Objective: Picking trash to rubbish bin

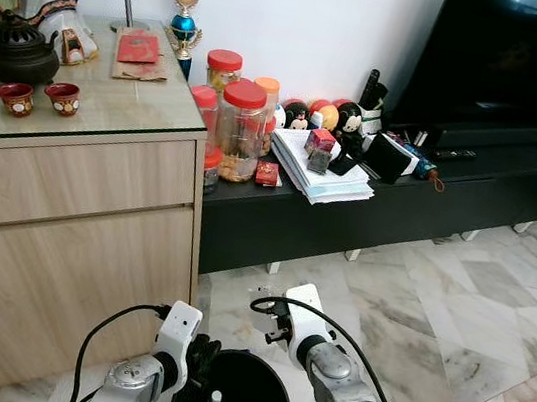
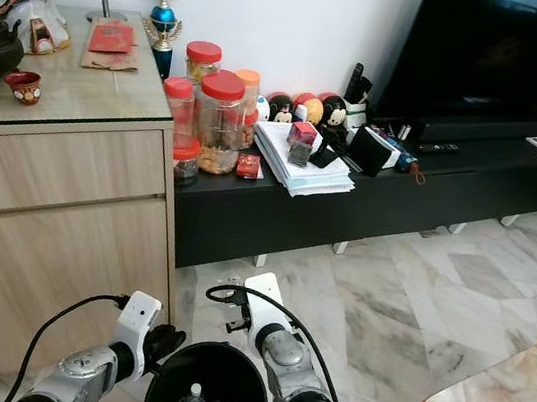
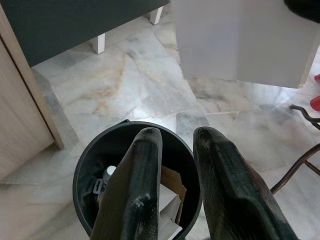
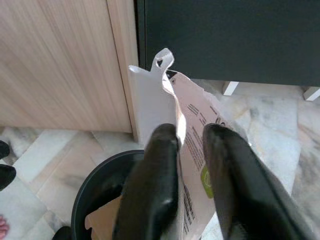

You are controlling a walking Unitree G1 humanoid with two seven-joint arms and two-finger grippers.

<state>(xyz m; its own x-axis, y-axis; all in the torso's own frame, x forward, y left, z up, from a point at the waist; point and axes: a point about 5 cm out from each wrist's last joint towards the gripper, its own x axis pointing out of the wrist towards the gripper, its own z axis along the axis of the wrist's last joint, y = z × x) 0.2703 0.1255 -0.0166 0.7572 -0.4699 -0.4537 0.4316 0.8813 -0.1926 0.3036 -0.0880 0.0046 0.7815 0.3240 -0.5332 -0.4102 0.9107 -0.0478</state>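
While the right gripper (image 4: pixel 190 150) pinches a white paper wrapper (image 4: pixel 187 115) above the black rubbish bin (image 1: pixel 267 383) at bottom centre of the left eye view, treat the task as partly complete. You can see cardboard (image 3: pixel 172 185) and a bottle (image 1: pixel 214 400) already inside. The left gripper (image 3: pixel 177 145) hovers over the rim, slightly spread, holding nothing. Remaining step, as judged: release the wrapper into the bin.

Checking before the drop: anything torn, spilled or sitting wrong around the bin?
Only the paper packaging held between the right gripper fingers looks ragged: its top edge is torn and crumpled, as trash would be. It hangs over the black bin, which stands upright and already holds cardboard and a bottle. No spill on the marble floor.
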